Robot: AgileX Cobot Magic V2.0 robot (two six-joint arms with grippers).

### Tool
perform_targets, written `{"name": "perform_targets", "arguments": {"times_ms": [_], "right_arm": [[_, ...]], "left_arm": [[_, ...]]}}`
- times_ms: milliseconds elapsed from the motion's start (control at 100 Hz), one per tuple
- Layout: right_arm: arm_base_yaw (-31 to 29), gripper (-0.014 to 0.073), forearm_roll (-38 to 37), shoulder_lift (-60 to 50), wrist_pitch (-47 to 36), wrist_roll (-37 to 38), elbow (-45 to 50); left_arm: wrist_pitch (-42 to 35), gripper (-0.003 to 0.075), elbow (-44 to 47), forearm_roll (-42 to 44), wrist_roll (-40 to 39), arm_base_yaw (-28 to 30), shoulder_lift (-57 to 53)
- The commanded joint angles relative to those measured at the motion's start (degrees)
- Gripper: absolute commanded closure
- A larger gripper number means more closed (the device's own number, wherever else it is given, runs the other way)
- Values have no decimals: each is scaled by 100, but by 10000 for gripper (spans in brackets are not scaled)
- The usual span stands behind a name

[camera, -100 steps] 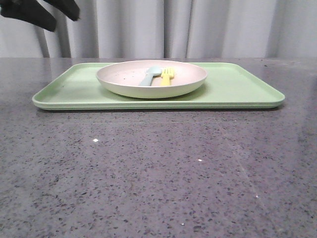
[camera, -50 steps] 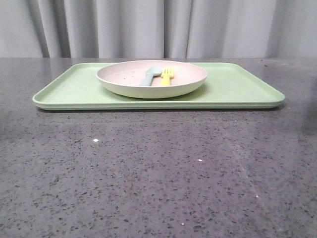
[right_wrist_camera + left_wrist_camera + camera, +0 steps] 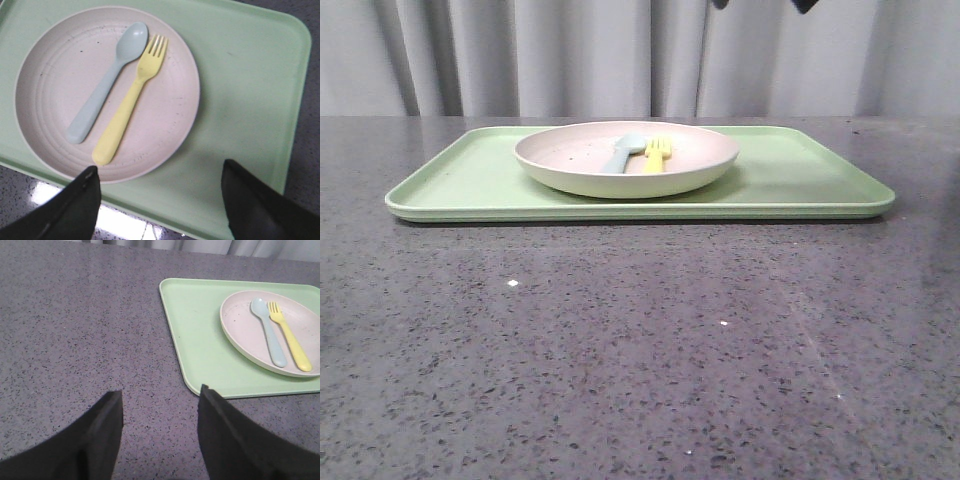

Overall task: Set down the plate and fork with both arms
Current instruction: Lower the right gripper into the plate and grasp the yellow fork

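Note:
The plate (image 3: 570, 165) sits on the light-green tray (image 3: 800, 180), a little left of its middle. The yellow fork (image 3: 658, 153) lies inside it, tines pointing away from me. My right gripper (image 3: 160, 167) hangs open high above the tray, over the plate's (image 3: 60, 75) near right rim, with the fork (image 3: 131, 102) just beyond its fingers; only its black tips (image 3: 803, 5) show at the top of the front view. My left gripper (image 3: 160, 392) is open and empty over bare table to the left of the tray (image 3: 200, 330), away from the plate (image 3: 240, 325) and fork (image 3: 290, 337).
A pale blue-grey spoon (image 3: 623, 152) lies in the plate beside the fork, on its left. The tray stands at the back of the dark speckled table (image 3: 620, 350), close to a grey curtain (image 3: 580, 55).
The left gripper, at the top left of the front view a second ago, has gone out of that view. The right gripper's tips have come in at the top right.

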Motion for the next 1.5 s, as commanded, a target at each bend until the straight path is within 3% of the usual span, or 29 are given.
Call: {"name": "perform_targets", "arguments": {"times_ms": [0, 280, 540, 1380, 1490], "right_arm": [[72, 78, 57, 226, 111, -5, -666], [147, 81, 62, 1656, 892, 789, -2240], [153, 89, 83, 2506, 1558, 1202, -3029], [148, 90, 83, 2983, 1429, 1291, -3063], [148, 132, 83, 3008, 1467, 1291, -3063]], "left_arm": [[-336, 374, -139, -104, -30, -3, -17], [-336, 374, -139, -104, -30, -3, -17], [-347, 374, -139, -104, -30, -3, -17], [-403, 374, -139, -104, -30, -3, -17], [-403, 374, -139, -104, -30, -3, -17]]}}
